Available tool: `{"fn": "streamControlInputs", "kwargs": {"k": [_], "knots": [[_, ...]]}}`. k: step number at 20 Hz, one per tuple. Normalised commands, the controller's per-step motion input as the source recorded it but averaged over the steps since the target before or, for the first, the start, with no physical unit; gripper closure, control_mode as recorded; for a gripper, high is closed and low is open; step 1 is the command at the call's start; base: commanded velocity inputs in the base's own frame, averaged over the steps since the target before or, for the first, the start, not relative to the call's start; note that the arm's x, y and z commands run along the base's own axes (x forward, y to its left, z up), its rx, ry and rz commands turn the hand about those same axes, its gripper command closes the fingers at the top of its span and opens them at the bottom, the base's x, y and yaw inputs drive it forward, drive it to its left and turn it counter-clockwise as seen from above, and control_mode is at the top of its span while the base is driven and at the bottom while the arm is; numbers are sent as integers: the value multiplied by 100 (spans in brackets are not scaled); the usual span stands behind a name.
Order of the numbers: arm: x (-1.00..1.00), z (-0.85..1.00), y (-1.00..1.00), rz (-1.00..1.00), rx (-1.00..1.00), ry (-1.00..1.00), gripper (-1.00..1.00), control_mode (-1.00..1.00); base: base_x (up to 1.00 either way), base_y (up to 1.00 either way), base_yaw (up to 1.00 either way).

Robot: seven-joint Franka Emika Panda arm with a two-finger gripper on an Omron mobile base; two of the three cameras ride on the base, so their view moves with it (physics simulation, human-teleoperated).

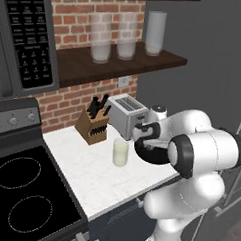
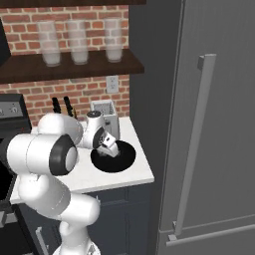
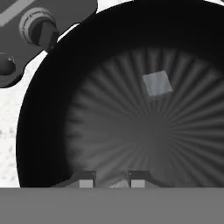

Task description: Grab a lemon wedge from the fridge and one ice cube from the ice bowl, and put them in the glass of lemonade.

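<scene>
Black ribbed ice bowl, set on the counter beside the toaster. Gripper lowered inside it, fingers narrowed on a pale ice cube; a second cube lies deeper in. A straight, slow lift is advised. Glass of lemonade stands beyond the toaster's front. Microwave panel lettering is unreadable.

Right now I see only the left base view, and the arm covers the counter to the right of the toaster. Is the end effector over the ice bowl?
Observer: Yes. In the right base view the end effector points down into the ice bowl.
Operator: Is there ice in the bowl?
Observer: The hand view shows one loose ice cube on the ribbed floor.
Operator: Is anything between the fingertips?
Observer: A small pale piece sits between the fingertips. I cannot tell whether it is gripped.
</scene>
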Motion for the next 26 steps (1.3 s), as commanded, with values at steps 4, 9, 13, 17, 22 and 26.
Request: {"fn": "streamControlInputs", "kwargs": {"k": [4, 9, 13, 17, 22, 26], "knots": [[-33, 72, 19, 0, 0, -15, 100, -100, 0, 0, 0], [-27, 71, 25, 0, 1, -4, 100, -100, 0, 0, 0], [-18, 78, 25, 1, 1, -7, 100, -100, 0, 0, 0], [-18, 53, 7, 13, 0, -9, 100, -100, 0, 0, 0], [-22, 18, 7, 23, -7, -2, 100, -100, 0, 0, 0], [-5, 0, 38, 33, -11, 1, 100, -100, 0, 0, 0]]}}
